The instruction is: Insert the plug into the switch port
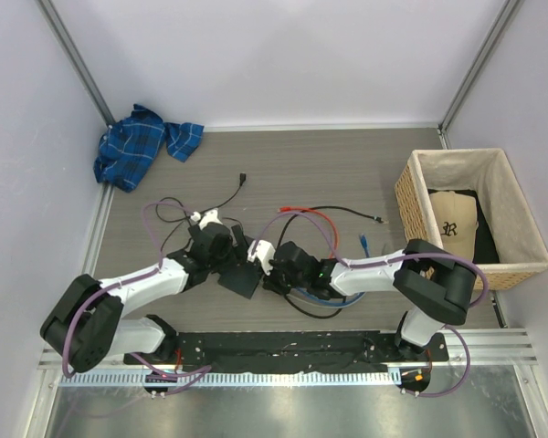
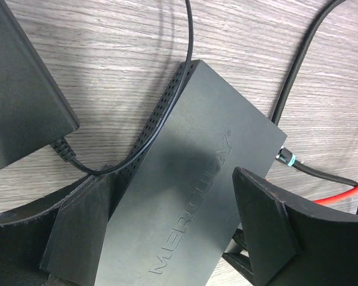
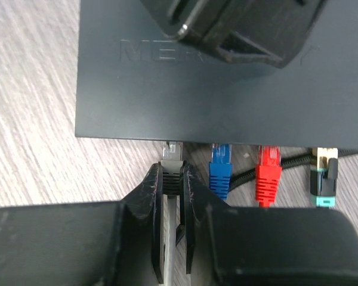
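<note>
Three neighbours, a blue plug, a red plug and a teal-collared plug, are sitting in the near edge of the Mercury switch. A fourth, the grey plug, is standing at the leftmost switch port. Its clear tip is meeting the opening; how deep it sits is not readable from here.

Risks, as I am judging them:
- The switch is lying loose on the wood-grain table, so a push could be sliding it away rather than seating the plug, unless the other arm is truly bracing it.
- The pinch is sitting at the front of the boot. A slight tilt could be jamming the tip against the port lip.
- The outer finger is running just beside the blue plug and could be nudging it.

Pose:
- The right gripper is lying low and angled down, pointing straight at the switch edge, jaws nearly together and clamping the grey plug.
- The left gripper is reaching in from the opposite side, angled down over the switch. Its jaws are spread wide and straddling the body; I cannot tell whether the pads are pressing on it.
- A black adapter brick is resting apart, with its cord curling past the vented edge.
</note>
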